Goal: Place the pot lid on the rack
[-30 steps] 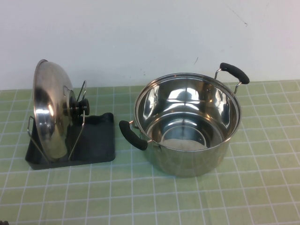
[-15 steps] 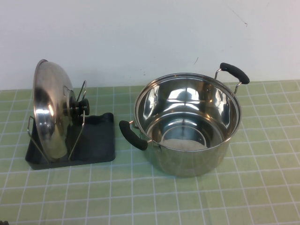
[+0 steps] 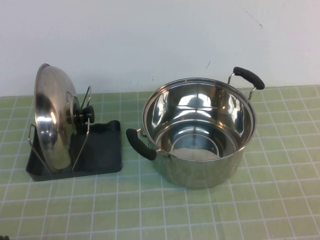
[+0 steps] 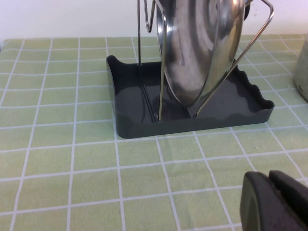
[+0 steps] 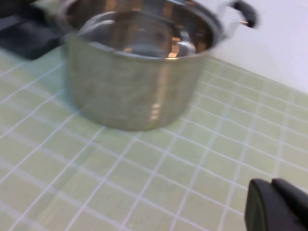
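Observation:
The steel pot lid stands on edge in the black rack at the left of the table, leaning against the wire uprights, its black knob facing the pot. In the left wrist view the lid rests between the wires in the rack. My left gripper is shut and empty, low over the mat, well short of the rack. My right gripper is shut and empty, low over the mat, apart from the pot. Neither gripper shows in the high view.
The deep steel pot with two black handles stands open right of the rack; it also shows in the right wrist view. A green checked mat covers the table. A white wall runs behind.

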`<state>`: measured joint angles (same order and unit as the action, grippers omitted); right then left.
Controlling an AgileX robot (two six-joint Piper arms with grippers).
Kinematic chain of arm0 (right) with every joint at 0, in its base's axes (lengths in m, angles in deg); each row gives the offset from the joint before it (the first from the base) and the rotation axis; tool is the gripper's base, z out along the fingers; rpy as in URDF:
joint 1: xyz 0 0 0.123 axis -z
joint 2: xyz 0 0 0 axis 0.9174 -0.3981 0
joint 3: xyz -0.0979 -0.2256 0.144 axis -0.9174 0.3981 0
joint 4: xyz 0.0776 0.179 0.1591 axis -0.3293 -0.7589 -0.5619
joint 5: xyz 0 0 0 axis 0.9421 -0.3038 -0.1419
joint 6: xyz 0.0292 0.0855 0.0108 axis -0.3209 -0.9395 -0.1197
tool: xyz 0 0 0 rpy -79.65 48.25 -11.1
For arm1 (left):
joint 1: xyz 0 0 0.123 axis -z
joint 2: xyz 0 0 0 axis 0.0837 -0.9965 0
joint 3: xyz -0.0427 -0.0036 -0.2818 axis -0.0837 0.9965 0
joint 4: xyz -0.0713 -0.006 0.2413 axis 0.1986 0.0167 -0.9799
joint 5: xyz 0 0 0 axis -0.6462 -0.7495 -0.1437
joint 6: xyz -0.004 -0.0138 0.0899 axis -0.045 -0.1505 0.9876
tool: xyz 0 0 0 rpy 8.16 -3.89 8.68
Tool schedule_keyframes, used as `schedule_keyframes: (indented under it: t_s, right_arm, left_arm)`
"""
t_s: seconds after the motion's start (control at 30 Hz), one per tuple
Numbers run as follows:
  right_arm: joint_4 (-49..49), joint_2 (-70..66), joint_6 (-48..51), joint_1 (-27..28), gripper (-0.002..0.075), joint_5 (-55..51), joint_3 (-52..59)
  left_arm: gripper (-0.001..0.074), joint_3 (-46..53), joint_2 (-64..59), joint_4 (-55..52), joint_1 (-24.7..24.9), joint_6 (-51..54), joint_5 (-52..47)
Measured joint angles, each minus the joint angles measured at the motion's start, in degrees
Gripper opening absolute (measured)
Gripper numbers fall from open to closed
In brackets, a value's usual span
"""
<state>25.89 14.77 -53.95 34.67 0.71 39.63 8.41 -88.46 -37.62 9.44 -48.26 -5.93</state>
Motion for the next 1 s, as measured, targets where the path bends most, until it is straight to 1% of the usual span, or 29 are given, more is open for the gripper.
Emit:
schedule_keyframes:
  t_s: [0.1,0.27,0.37,0.47,0.57,0.63,0.73,0.83,1.0]
  right_arm:
    - [-3.4,0.0,0.6,9.1,-0.0001,2.9,0.5]
    - [-4.5,1.4,4.5,22.1,-0.0001,13.5,4.7]
    - [-4.8,4.4,5.0,28.0,-0.0001,16.4,7.1]
    - [-5.4,7.5,5.3,32.7,-0.0001,17.0,9.3]
    - [-7.5,8.3,7.5,35.7,-0.0001,17.4,12.0]
    - [-9.9,8.4,10.6,36.5,-0.0001,17.4,13.4]
    - [-12.8,8.5,14.4,36.6,-0.0001,13.5,13.7]
    - [-13.9,8.5,15.8,36.6,-0.0001,8.4,13.7]
    - [-14.1,8.5,16.5,36.6,-0.0001,7.9,13.7]
  left_arm:
    - [-0.0001,0.0,0.0,0.0,0.0,0.0,0.0]
    - [-0.0001,0.0,0.0,0.0,0.0,0.0,-0.1]
    - [-0.0002,0.0,0.0,0.0,0.0,0.0,-0.1]
    - [-0.0001,0.0,0.0,0.0,0.0,0.1,-0.1]
    - [-0.0001,0.0,0.0,0.0,0.0,0.2,-0.1]
    - [-0.0001,0.0,0.0,0.0,0.0,0.2,-0.1]
    - [-0.0001,0.0,0.0,0.0,0.0,0.2,-0.1]
    - [-0.0001,0.0,0.0,0.0,0.0,0.2,-0.1]
    - [-0.0001,0.0,0.0,0.0,0.0,0.2,-0.1]
